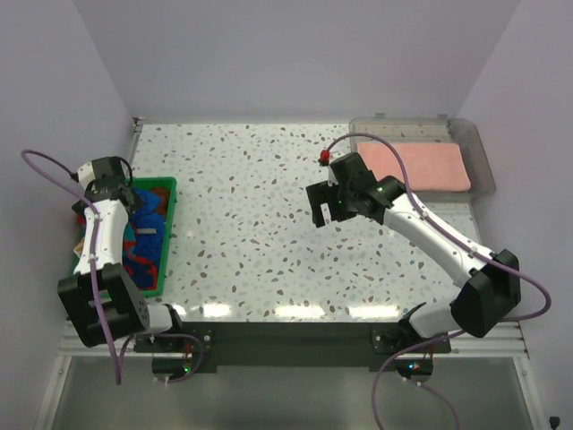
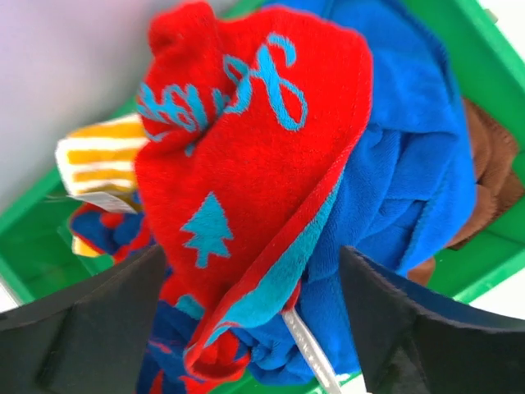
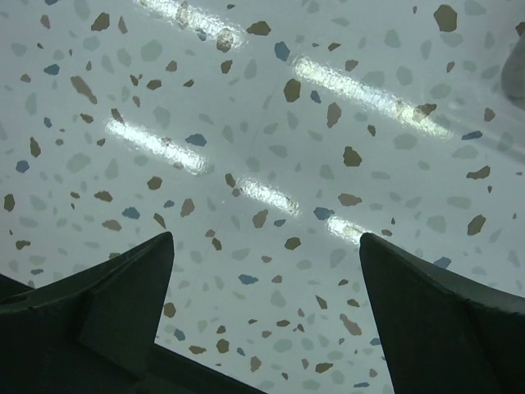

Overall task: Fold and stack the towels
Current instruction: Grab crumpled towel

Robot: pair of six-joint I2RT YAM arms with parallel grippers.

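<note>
Where pale walls point(image 1: 295, 54) enclose the speckled worktop point(image 1: 251, 224), a salmon pink towel point(image 1: 428, 164) is seen from above in the clear tray point(image 1: 482, 161), with the other towels point(image 1: 148, 228) heaped in the green basket point(image 1: 168, 233). At the left wrist, the left end effector point(image 2: 253, 254) is shown spread wide and empty over the red-patterned towel point(image 2: 246, 148). At the right wrist, the right end effector point(image 3: 267, 238) is likewise shown wide open and empty over glossy worktop.

Lettering on a towel, none of it clearly readable

Turquoise cursive lettering point(image 2: 225, 90) is seen on the red patterned towel point(image 2: 262, 189), but it is creased and turned, so no word can be made out. A turquoise fir-tree sign point(image 2: 207, 230) is set below it. A small white label point(image 2: 102, 199) is seen by the yellow striped towel point(image 2: 98, 156); its print is too small to be read.
</note>
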